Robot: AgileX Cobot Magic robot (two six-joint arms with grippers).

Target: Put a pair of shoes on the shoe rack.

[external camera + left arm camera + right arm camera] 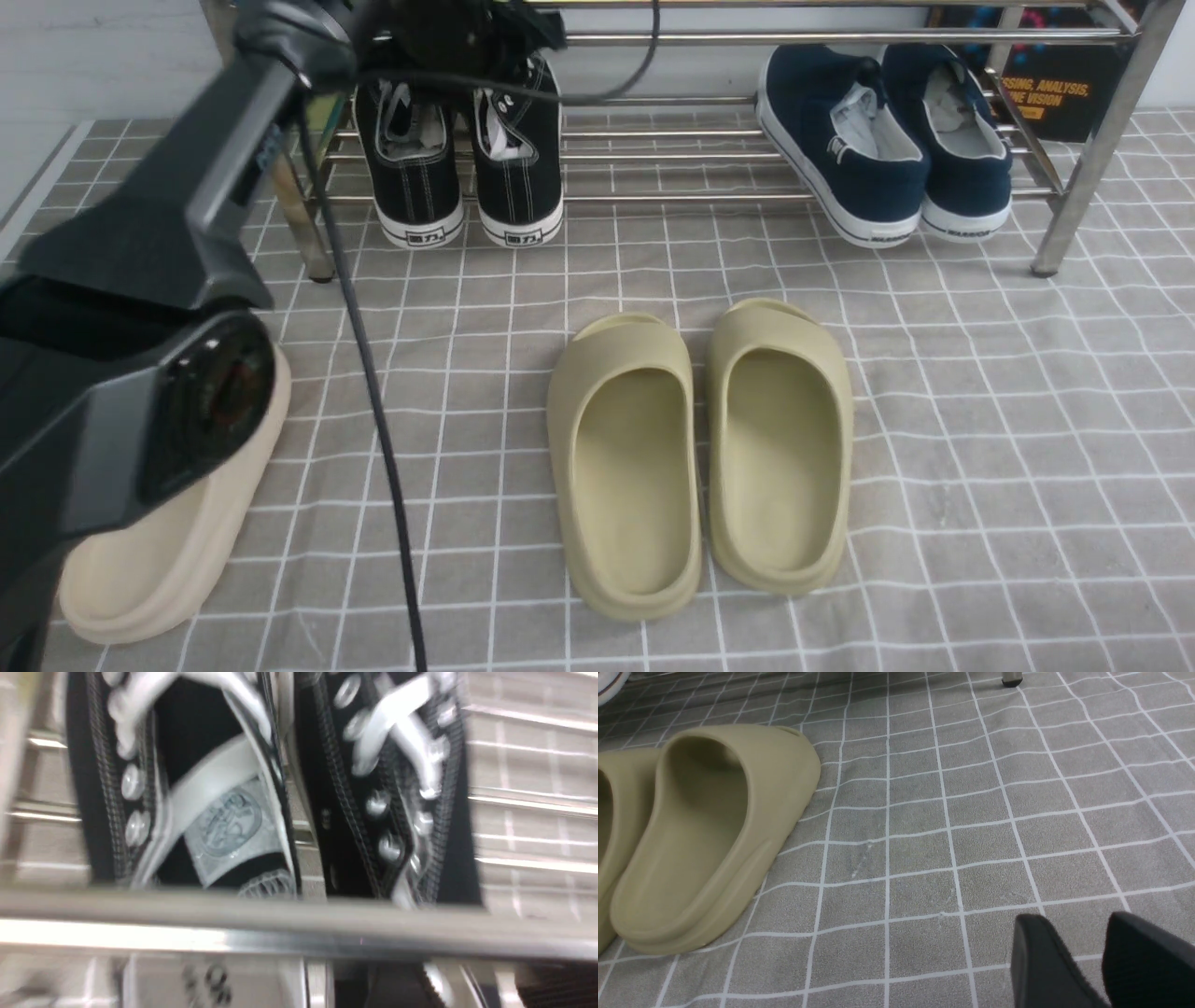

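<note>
black canvas sneakers (415, 187) are being borne on the lower bars of the chrome shoe rack (700, 198), left end. left gripper (467, 42) is being held above them; its fingers are part open. right gripper (1099, 970) is being held with fingers slightly parted, empty, over checked cloth (924, 835).

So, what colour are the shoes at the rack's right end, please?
Navy blue shoes, clearest in front view.

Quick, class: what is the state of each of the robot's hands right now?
Left hand: part open, above the black sneakers.
Right hand: open, holding nothing.
</note>
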